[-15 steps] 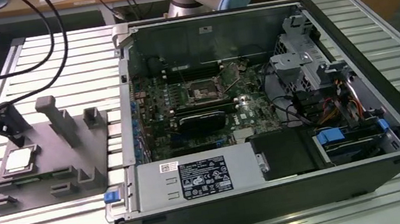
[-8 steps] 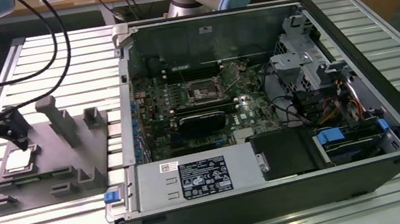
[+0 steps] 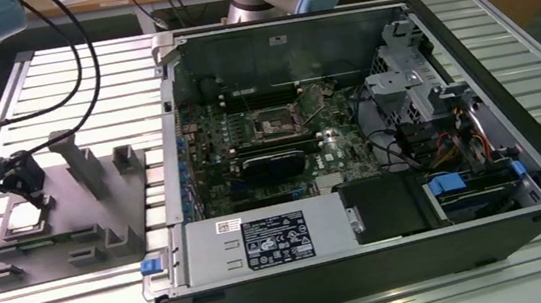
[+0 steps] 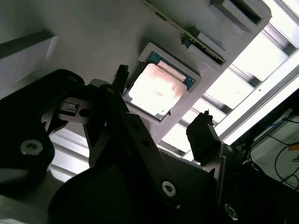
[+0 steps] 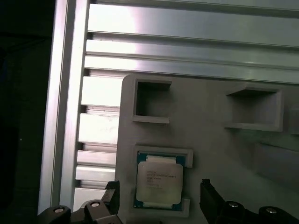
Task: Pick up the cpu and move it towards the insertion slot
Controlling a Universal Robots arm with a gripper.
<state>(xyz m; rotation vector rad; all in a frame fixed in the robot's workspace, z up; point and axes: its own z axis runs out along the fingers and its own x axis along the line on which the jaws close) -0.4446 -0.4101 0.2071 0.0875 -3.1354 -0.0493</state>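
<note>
**Gripper (image 5: 159, 189) poised over the cpu (image 5: 159, 182), fingers spread, nothing held.**

In both wrist views the cpu lies flat in its shallow pocket on the grey fixture plate (image 5: 210, 149). The 2 fingertips (image 4: 203, 137) stand apart on opposite sides of it and do not touch it; whether they are low enough to catch its edges cannot be told. In the exterior view the insertion slot (image 3: 275, 124) sits well apart from the gripper, inside the open computer case (image 3: 374, 280) toward the exterior view's right. The likely trouble is the grip. The chip is thin and sits between raised pocket lips, so fingers closing too high would probably slide over its rim. Closing off-centre could tilt it or wedge it against a lip. A weak pinch might also let it drop in transit, and the case wall stands between fixture and slot.
</note>
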